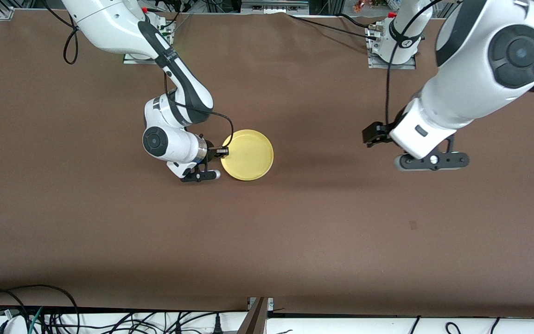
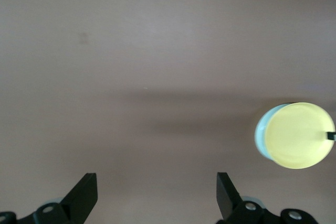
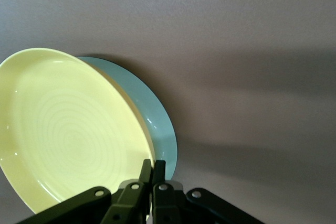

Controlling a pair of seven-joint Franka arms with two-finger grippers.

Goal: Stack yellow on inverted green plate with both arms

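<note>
The yellow plate point(image 1: 248, 155) sits near the middle of the counter point(image 1: 295, 241), somewhat toward the right arm's end, lying directly over the green plate point(image 3: 157, 124), which shows only as a sliver at its edge. The right end effector point(image 1: 222, 151) is at the plate's rim on the side toward the right arm's end, its fingers pinched together on that rim. The left end effector point(image 2: 156, 190) hangs over bare counter well apart from the plates, toward the left arm's end, fingers spread wide with nothing between them. Cables point(image 1: 40, 315) lie along the counter's edge nearest the front camera.
</note>
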